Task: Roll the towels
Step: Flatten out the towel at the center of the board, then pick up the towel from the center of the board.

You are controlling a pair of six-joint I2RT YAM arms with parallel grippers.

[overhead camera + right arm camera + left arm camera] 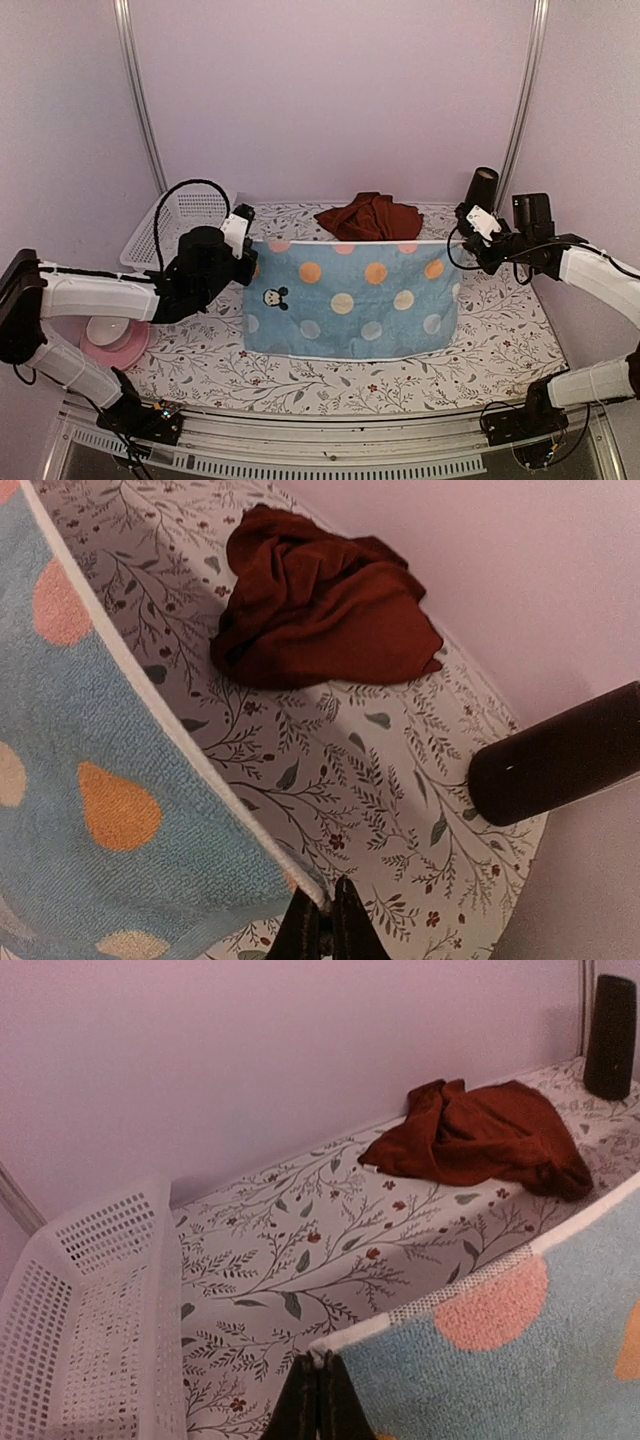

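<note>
So the blue towel [350, 300] is light blue terry with big orange, pink and pale dots, a white border and a little cartoon mouse face near its left side. It's lifted by its two top corners and pulled flat like a curtain across the middle of the table [200, 360], with the bottom edge down toward the near edge. The maroon towel [370, 217] is plain dark red, just a crumpled heap behind it, close to the back edge.

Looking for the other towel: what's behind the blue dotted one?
A crumpled dark red towel lies on the tabletop behind the blue dotted towel, its near edge uncovered.
</note>
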